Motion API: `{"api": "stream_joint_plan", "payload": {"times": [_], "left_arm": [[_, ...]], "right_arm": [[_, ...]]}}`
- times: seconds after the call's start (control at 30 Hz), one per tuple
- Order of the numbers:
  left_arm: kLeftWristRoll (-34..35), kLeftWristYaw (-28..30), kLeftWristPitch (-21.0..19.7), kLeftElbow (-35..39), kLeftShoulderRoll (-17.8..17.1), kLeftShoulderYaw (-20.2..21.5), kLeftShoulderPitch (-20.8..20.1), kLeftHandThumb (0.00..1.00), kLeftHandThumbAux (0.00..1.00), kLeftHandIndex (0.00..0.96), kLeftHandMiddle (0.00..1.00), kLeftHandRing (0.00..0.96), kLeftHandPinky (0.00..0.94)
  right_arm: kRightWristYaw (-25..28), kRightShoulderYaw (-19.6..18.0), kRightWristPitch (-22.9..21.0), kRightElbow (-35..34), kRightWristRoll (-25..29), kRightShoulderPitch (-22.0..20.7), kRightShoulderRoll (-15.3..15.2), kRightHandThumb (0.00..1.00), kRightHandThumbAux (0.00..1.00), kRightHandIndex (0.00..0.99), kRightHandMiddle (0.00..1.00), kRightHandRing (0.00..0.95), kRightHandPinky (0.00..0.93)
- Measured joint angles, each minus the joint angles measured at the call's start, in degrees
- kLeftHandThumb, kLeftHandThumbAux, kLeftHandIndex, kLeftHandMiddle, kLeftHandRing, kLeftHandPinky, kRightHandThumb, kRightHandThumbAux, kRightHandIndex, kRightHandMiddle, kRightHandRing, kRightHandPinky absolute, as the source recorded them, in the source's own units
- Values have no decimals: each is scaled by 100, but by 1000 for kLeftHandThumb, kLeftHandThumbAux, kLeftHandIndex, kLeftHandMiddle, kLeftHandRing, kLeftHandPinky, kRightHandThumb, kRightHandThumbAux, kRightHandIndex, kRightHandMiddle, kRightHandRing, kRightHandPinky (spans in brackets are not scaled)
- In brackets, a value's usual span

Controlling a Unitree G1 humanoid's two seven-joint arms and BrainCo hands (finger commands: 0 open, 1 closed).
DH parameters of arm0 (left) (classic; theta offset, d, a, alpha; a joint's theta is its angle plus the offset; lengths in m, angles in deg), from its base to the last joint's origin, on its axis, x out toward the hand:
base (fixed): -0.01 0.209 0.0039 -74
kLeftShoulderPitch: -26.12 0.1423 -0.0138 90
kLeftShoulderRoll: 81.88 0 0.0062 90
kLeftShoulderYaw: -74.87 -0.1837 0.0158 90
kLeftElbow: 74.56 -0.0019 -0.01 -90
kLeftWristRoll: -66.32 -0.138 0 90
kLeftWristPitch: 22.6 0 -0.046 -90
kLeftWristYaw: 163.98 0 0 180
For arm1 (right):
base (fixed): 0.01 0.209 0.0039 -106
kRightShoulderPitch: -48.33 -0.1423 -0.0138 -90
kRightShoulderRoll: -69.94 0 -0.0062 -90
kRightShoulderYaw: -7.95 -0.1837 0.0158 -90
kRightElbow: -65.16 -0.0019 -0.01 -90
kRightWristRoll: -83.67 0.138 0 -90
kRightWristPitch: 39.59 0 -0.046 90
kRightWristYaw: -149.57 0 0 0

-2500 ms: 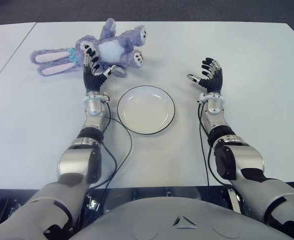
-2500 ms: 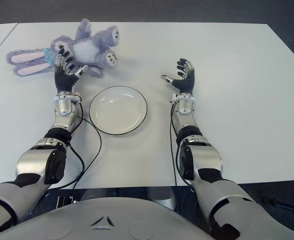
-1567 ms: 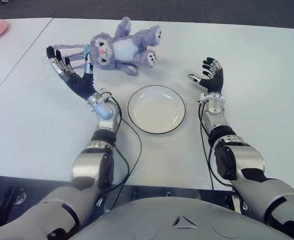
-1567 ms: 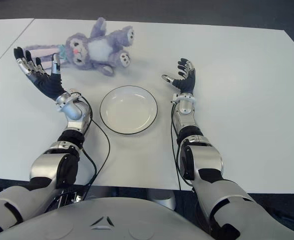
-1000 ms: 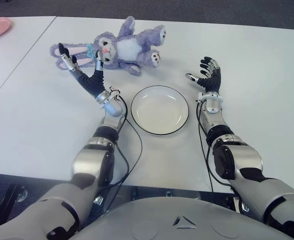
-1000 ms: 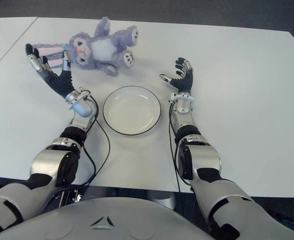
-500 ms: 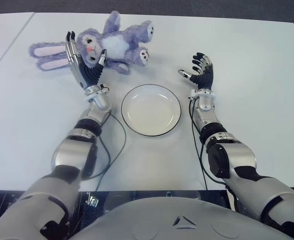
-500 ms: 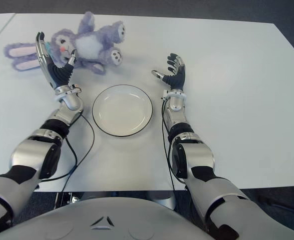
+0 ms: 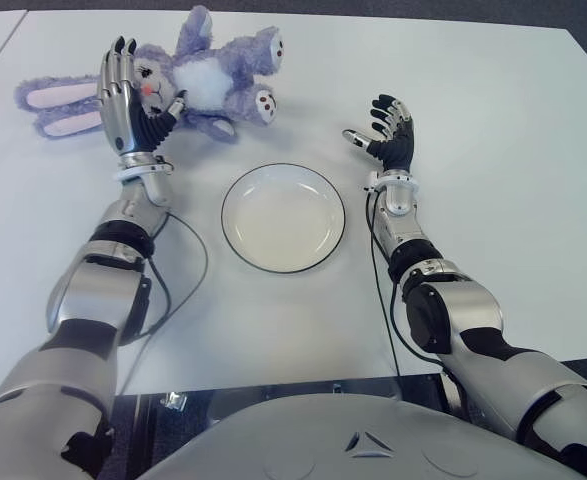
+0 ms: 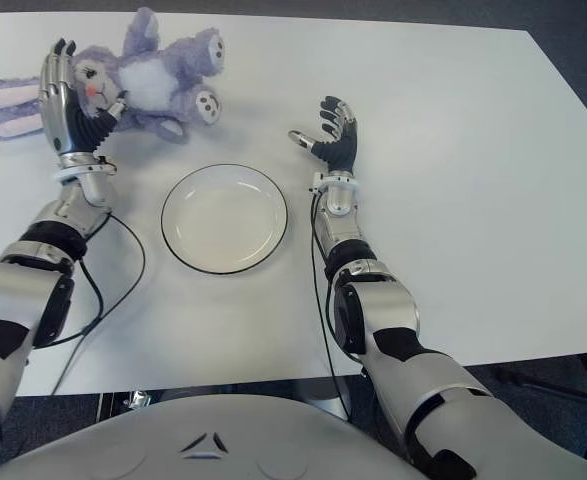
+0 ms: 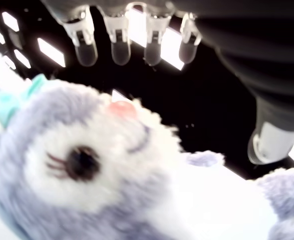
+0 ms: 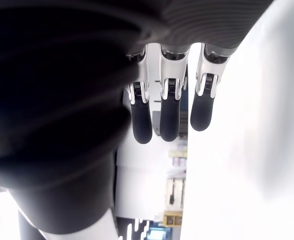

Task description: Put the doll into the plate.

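The fluffy purple plush rabbit doll (image 9: 208,82) lies on the white table (image 9: 493,140) beyond the plate. It looks soft and light; I'd grip its round head. My left hand (image 9: 128,95) is spread open against that head, my right hand (image 9: 388,135) idle, fingers apart. The black-rimmed white round plate (image 9: 283,217) holds nothing.

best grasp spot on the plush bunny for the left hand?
Probably the head or neck of the doll, coming from its ear side. It lies on its back, head toward the open left hand, whose palm already faces the head. The ears are floppy and the legs point away, to the right.
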Motion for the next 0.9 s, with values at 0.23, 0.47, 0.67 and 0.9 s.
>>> {"api": "stream_joint_plan", "payload": {"times": [0.23,0.47,0.67,0.9], "left_arm": [[-197,197,-202,-139,-393,-326,-185,295,493,0,0,0,111],[-385,257,-381,-172,-666,-610,-287,286,478,0,0,0,85],[-569,257,-559,-183,-835,-884,-360,223,463,0,0,0,56],[-969,257,-913,-279,-1009,-1347,-407,198,457,0,0,0,15]], "right_arm": [[-2,1,-2,0,2,-24,-7,0,959,210,245,221,235],[3,-11,-3,16,4,-11,-38,0,962,212,251,227,241],[9,-29,-3,19,4,25,-112,0,960,214,254,230,243],[54,-44,-4,22,6,66,-212,0,977,204,251,226,241]]}}
